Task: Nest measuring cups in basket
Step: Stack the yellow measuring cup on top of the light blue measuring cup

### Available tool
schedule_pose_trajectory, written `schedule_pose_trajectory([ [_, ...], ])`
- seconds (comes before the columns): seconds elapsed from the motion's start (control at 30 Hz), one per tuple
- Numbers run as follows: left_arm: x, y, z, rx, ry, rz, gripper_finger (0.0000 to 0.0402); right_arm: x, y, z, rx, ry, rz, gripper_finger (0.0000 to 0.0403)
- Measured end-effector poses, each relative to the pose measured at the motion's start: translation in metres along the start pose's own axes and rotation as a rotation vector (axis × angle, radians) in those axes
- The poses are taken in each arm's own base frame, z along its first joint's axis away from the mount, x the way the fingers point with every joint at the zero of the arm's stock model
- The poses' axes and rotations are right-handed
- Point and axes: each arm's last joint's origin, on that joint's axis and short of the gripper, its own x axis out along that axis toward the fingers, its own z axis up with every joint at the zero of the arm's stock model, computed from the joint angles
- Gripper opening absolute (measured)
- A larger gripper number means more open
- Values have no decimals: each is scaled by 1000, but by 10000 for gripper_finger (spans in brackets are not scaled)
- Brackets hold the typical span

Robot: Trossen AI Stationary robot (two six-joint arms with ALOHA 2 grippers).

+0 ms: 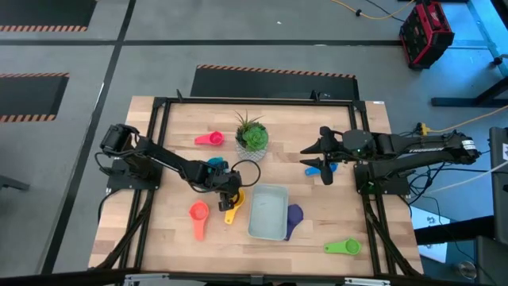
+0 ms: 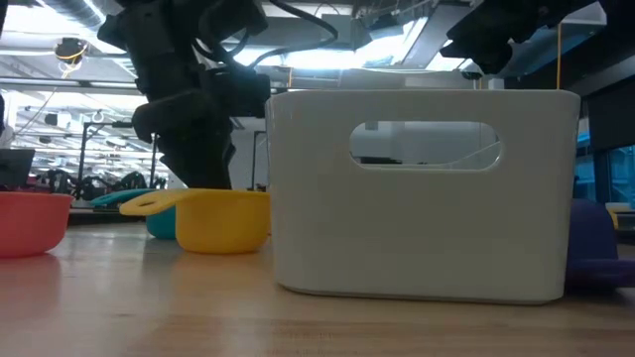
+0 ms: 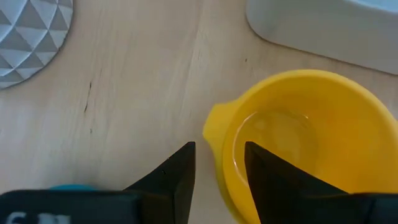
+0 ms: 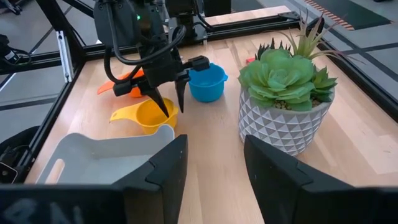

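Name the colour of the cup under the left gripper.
Yellow cup; the left wrist view shows it best.

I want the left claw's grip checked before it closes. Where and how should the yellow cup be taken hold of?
Grip the yellow cup by its rim wall, coming straight down. It sits upright and open beside the basket, and the left claw hangs open above it, fingers either side of the rim, so one can slip inside the bowl and one outside.

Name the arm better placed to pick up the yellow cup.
Left. The left gripper is open and straddles the yellow cup's rim beside the basket, while the right gripper hangs farther off, near the plant.
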Motion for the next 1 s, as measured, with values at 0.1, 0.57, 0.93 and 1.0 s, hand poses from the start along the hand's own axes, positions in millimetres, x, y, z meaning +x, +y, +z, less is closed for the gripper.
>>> schedule_pose_trajectory([
  [0.1,0,0,0,0,0,0,112,0,0,0,0,0,0,163],
  [0.57,-2,-1,2,-7,-11,-11,7,0,0,0,0,0,0,163],
  [0.93,-4,-3,6,-18,-39,-78,5,0,0,0,-1,0,0,163],
  [1.0,-7,-4,10,-18,-39,-90,5,0,0,0,-1,0,0,163],
])
